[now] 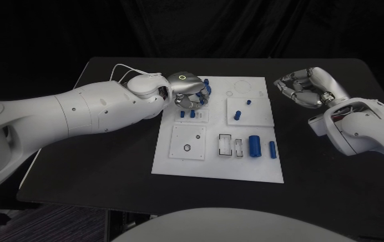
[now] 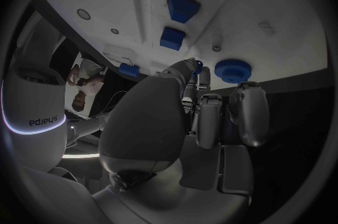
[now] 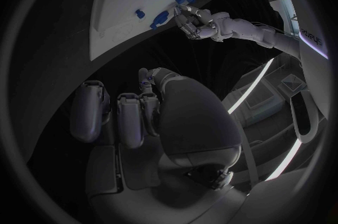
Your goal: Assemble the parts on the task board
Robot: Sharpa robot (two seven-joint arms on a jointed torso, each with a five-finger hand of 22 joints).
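The left hand [image 1: 190, 89] hangs over the far left corner of the white board [image 1: 204, 167], fingers curled down; the wrist view shows a small blue piece [image 2: 199, 68] pinched at its fingertips. The right hand [image 1: 306, 87] sits off the board's right edge above the black table [image 1: 104, 164], fingers curled in; no piece shows at their tips. On the board, a blue cylinder [image 1: 254, 146] lies in the near right part with a thinner blue rod [image 1: 272, 149] just beside it. A round blue knob [image 2: 233, 70] sits near the left fingertips, two blue blocks [image 2: 182, 7] further along.
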